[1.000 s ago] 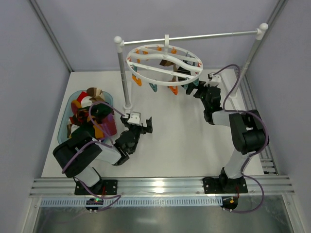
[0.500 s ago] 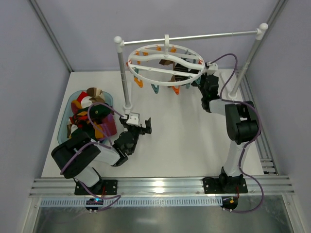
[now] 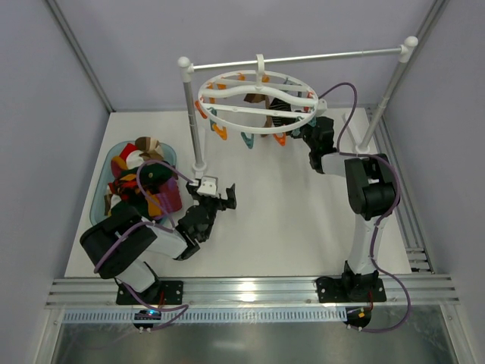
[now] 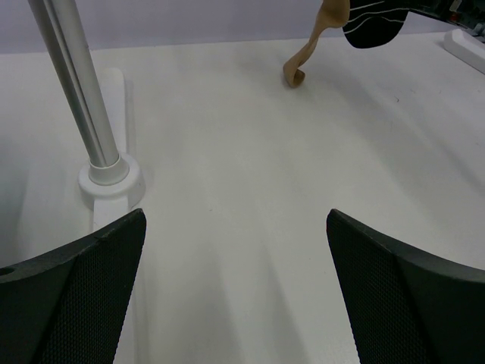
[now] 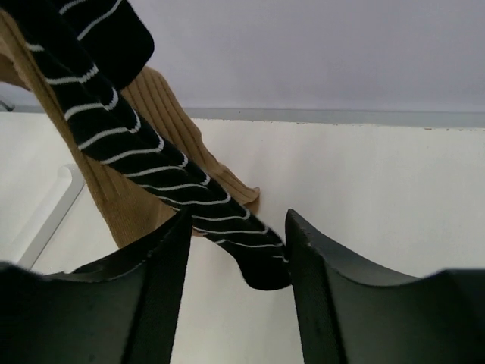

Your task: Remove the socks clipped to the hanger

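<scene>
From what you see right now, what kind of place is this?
Probably a robot test cell: a white table closed in by grey walls, two arms bolted to a metal rail at its near edge, and a sock hanger on a rack.

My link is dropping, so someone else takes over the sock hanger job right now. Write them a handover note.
Left end effector: open, empty, low over the white table beside the rack's metal post.
Right end effector: closing, raised under the round white plastic hanger, jaws either side of the toe of the black-and-white striped sock, not pinching yet.
Done: a pile of mixed-colour socks lies in the teal tray on the left.
Left: the striped sock and the tan ribbed sock behind it hang clipped; possibly more, hard to tell from above.
</scene>
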Robot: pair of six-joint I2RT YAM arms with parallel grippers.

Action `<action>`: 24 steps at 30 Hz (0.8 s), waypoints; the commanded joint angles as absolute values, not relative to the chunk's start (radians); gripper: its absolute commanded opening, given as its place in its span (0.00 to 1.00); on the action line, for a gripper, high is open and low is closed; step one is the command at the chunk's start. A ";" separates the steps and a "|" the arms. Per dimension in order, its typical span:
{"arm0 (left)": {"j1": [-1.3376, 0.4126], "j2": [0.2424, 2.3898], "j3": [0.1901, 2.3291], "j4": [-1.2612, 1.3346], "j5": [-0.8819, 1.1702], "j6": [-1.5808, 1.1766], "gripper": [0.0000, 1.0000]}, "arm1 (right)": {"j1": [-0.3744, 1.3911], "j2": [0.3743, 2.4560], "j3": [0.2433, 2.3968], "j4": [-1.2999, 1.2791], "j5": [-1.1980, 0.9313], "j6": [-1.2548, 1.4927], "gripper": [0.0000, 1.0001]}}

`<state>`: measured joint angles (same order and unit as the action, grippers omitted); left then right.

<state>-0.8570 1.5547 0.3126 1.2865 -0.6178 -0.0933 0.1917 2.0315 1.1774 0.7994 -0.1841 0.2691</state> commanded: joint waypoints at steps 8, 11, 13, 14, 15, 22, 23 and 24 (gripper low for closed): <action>-0.857 1.551 0.313 1.546 -0.646 -0.078 1.00 | 0.210 1.985 1.157 0.848 -0.210 0.206 0.04; -0.857 1.549 0.311 1.546 -0.650 -0.077 1.00 | 0.216 1.954 1.088 0.882 -0.189 0.193 0.04; -0.857 1.548 0.310 1.546 -0.653 -0.075 1.00 | 0.218 1.915 1.023 0.919 -0.175 0.192 0.04; -0.857 1.548 0.310 1.546 -0.653 -0.077 1.00 | 0.219 1.899 1.000 0.931 -0.167 0.192 0.04; -0.857 1.546 0.310 1.546 -0.650 -0.075 1.00 | 0.219 1.872 0.959 0.952 -0.160 0.193 0.04; -0.857 1.537 0.302 1.546 -0.644 -0.075 1.00 | 0.264 1.725 0.810 0.982 -0.072 0.150 0.04; -0.857 1.536 0.302 1.546 -0.640 -0.075 1.00 | 0.273 1.706 0.793 0.983 -0.057 0.138 0.04; -0.859 1.537 0.302 1.546 -0.637 -0.077 1.00 | 0.285 1.688 0.758 0.991 -0.026 0.121 0.04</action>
<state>-0.8570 1.5547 0.3099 1.2869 -0.6273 -0.0921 0.2550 1.7687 0.8043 0.8829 -0.1059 0.1795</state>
